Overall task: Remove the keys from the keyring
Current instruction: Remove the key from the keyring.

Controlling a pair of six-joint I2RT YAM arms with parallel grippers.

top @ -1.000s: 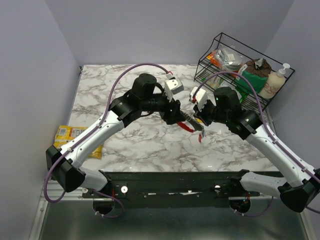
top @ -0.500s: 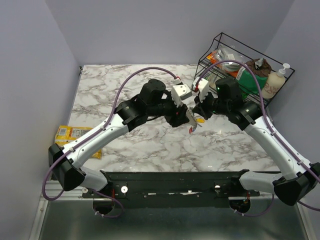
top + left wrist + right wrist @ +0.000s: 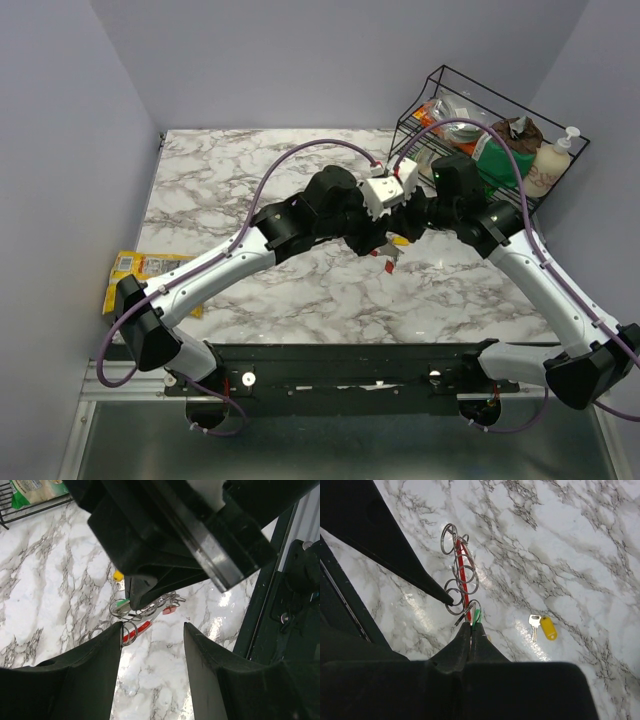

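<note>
Step in hand, as I judge it: mid-removal, one key off, the rest to go.

- **L side, nearest:** the left gripper (image 3: 152, 626) has its jaws apart w/ nothing btwn them. It's lined up on the keyring (image 3: 144, 626), which hangs just beyond the fingertips over the table (image 3: 45, 580).
- **Keyring:** its red bar carries several overlapping wire rings (image 3: 461, 582). A green tag (image 3: 477, 615) sits at the held end and a red tag (image 3: 170, 610) at the other side.
- **R side:** the right gripper (image 3: 471, 626) has its jaws together, clamped on the keyring's upper end, holding it approx. mid-table.
- **Further off:** a yellow key (image 3: 543, 627) lies flat on the marble, well apart from the ring, prob. already freed.

Next move calls for the L jaws to close on one ring or tag w/o catching its neighbours. Then it has to be worked along the bar & off while R holds firm, so fine aim is needed.

Hard to make out:
- In the top view both wrists cover the keyring almost wholly.
- Can't tell how many keys remain; no blue one seen.
- Unclear whether R pinches metal alone or the green tag too.

Far back stands a wire rack (image 3: 440, 95) w/ clutter, not involved.
</note>
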